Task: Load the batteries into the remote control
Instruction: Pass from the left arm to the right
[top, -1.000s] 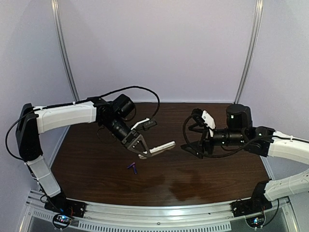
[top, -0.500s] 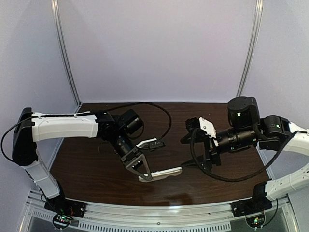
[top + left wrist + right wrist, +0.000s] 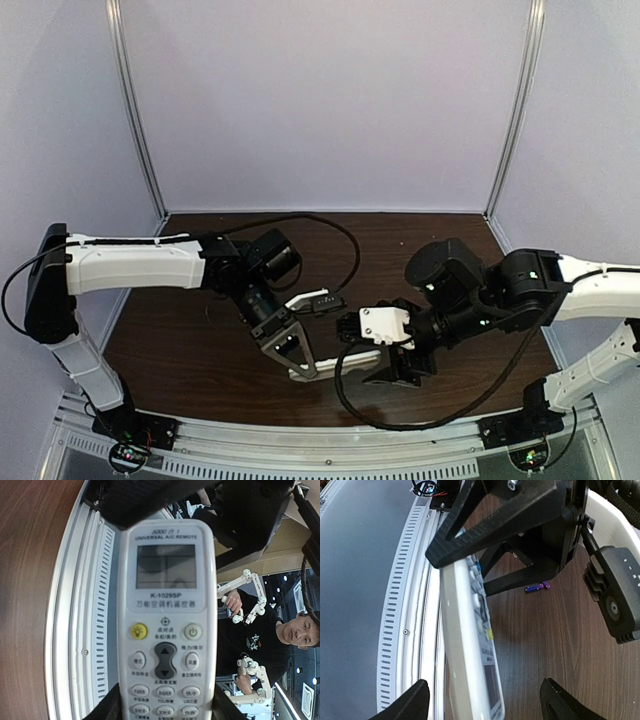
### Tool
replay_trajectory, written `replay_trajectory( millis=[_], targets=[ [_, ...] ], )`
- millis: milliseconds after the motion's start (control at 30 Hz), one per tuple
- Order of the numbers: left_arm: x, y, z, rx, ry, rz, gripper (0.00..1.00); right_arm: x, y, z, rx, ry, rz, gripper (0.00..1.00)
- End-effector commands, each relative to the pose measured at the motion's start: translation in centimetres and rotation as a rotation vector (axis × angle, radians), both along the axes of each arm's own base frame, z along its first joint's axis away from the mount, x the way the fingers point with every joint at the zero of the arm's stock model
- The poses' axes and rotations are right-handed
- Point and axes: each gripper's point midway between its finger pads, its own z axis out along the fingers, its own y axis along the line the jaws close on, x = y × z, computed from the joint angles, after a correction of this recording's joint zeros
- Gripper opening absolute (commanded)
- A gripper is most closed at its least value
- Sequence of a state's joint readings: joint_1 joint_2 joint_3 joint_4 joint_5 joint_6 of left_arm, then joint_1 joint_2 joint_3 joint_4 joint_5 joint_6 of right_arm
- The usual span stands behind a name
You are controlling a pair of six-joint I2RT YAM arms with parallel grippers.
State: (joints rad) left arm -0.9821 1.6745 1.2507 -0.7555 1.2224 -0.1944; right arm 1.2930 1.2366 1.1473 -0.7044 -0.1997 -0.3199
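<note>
My left gripper (image 3: 292,358) is shut on the remote control (image 3: 345,360) and holds it above the table's near edge. In the left wrist view the remote control (image 3: 167,620) faces the camera, screen and buttons showing, with my left gripper (image 3: 165,711) clamping its lower sides. My right gripper (image 3: 390,362) is at the remote's free end. In the right wrist view the remote control (image 3: 470,640) is seen edge-on between the open fingers of my right gripper (image 3: 485,705), with a gap on both sides. The batteries (image 3: 537,586), small and purple-blue, lie on the wood behind it.
A slotted aluminium rail (image 3: 405,605) runs along the table's near edge, just under the remote. The left arm's black gripper frame (image 3: 510,515) and its wrist camera block (image 3: 617,600) hang high above the batteries. A black cable (image 3: 340,235) loops over the table's middle.
The left arm carried the remote toward the near edge. The right arm swung in from the right to the remote's free end, and its jaws narrowed somewhat.
</note>
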Motion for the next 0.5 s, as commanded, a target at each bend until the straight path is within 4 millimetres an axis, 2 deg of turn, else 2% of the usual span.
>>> replay_trajectory(
  millis=[0, 100, 267, 367, 467],
  targets=[
    [-0.7, -0.3, 0.7, -0.043, 0.009, -0.028, 0.19, 1.1, -0.2, 1.0, -0.018, -0.08, -0.03, 0.75],
    [-0.7, -0.3, 0.7, -0.045, 0.016, -0.03, 0.19, 0.8, 0.3, 0.6, -0.031, -0.082, -0.015, 0.71],
    [-0.9, -0.4, 0.6, -0.046, 0.031, -0.037, 0.19, -0.4, 1.3, -0.3, -0.085, -0.089, 0.028, 0.55],
    [-1.1, -0.5, 0.6, -0.046, 0.038, -0.043, 0.18, -0.5, 1.3, -0.4, -0.107, -0.116, 0.026, 0.5],
    [-1.1, -0.6, 0.5, -0.043, 0.044, -0.045, 0.17, -0.6, 1.3, -0.4, -0.114, -0.129, 0.026, 0.41]
  ],
)
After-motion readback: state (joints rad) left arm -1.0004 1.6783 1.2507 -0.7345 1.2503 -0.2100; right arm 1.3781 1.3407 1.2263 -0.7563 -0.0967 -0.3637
